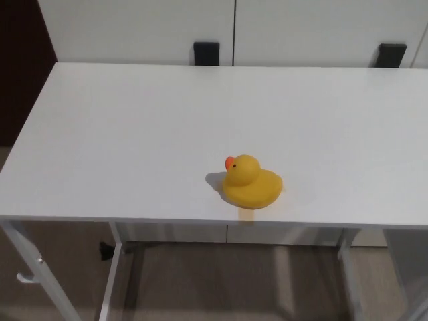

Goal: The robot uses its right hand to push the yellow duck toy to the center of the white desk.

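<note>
Near desk's front edge, duck.

No legible text, label, brand, number or sign appears in the head view. The glossy yellow rubber duck toy with its orange beak carries no marking, the plain white rectangular desk beneath it is unprinted, and the two small black blocks behind the desk's far edge show no lettering.
</note>
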`<state>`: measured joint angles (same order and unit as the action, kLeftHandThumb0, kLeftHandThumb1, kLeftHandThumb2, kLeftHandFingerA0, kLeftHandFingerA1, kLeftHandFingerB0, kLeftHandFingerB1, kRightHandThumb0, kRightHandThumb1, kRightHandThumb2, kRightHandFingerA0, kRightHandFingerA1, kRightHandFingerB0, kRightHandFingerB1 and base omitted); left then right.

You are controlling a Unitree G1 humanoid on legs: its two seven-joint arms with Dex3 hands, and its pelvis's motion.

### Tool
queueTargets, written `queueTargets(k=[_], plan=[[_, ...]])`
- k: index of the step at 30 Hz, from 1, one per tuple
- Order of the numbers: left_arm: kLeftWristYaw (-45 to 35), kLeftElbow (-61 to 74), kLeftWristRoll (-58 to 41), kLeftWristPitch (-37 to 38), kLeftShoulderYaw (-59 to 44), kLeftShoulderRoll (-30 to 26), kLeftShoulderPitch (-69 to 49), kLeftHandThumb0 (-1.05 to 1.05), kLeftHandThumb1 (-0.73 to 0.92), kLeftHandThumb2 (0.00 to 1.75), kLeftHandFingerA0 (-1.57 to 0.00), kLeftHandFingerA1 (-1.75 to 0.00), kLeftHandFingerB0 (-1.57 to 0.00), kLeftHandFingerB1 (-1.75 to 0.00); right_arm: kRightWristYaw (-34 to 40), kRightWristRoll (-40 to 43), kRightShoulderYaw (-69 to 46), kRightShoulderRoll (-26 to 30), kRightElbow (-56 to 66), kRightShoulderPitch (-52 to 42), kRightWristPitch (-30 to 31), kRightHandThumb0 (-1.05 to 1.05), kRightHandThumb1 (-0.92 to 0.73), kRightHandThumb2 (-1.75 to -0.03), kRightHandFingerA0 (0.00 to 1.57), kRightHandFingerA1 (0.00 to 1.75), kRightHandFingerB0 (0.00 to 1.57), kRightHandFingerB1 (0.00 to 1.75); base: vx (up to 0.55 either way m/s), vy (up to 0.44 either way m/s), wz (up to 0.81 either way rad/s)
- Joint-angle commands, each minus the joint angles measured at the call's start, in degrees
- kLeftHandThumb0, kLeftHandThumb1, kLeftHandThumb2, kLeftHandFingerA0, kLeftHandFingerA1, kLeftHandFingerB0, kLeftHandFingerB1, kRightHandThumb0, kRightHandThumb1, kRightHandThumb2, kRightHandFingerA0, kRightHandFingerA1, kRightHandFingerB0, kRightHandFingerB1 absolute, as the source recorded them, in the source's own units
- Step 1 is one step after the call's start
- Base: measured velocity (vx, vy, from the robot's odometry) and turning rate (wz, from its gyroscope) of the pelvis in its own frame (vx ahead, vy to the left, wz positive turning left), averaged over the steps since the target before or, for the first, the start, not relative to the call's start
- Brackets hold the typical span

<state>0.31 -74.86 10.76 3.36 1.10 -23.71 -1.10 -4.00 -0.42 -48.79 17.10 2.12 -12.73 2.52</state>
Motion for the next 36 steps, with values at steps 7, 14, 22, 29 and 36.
queueTargets(k=[7, 14, 22, 29, 36], plan=[[0.04, -0.29, -1.13, 1.12, -1.48, -0.86, -1.15, -0.22, 0.70, 0.64, -0.88, -0.74, -0.81, -0.57, -3.64, 4.93, -0.94, 4.68, -43.31, -1.45, -2.37, -0.22, -0.75, -0.63, 0.56, 0.62, 0.42, 0.49, 0.00, 0.000, 0.00], [0.23, -0.25, -1.41, 0.63, -1.90, -0.97, -0.17, -0.16, 0.69, 0.71, -0.87, -0.73, -0.81, -0.60, -8.09, 3.58, 3.28, 7.18, -51.78, 0.39, -10.06, -0.06, -0.60, -0.88, 0.86, 0.56, 0.71, 0.55, 0.00, 0.000, 0.00], [0.47, 0.10, -0.96, 0.76, -1.85, -1.39, -0.27, -0.19, 0.69, 0.64, -0.87, -0.71, -0.81, -0.56, -9.07, -0.77, 11.02, 9.20, -56.61, -1.40, -25.05, 0.06, -0.50, -1.02, 1.04, 0.61, 0.85, 0.57, 0.00, 0.000, 0.00], [-0.05, 0.15, -1.01, 0.95, -2.12, -1.72, 0.43, -0.16, 0.67, 0.69, -0.87, -0.74, -0.81, -0.60, -4.37, 0.60, 11.49, 10.13, -62.02, 0.10, -28.44, 0.07, -0.49, -0.99, 1.15, 0.73, 0.89, 0.59, 0.00, 0.000, 0.00], [-0.15, 0.04, -0.86, 0.77, -2.23, -1.09, 0.55, -0.18, 0.68, 0.67, -0.86, -0.72, -0.79, -0.57, -4.88, 1.21, 13.11, 12.34, -65.12, 0.30, -27.97, 0.09, -0.43, -1.06, 1.08, 0.67, 0.90, 0.61, 0.00, 0.000, 0.00]])
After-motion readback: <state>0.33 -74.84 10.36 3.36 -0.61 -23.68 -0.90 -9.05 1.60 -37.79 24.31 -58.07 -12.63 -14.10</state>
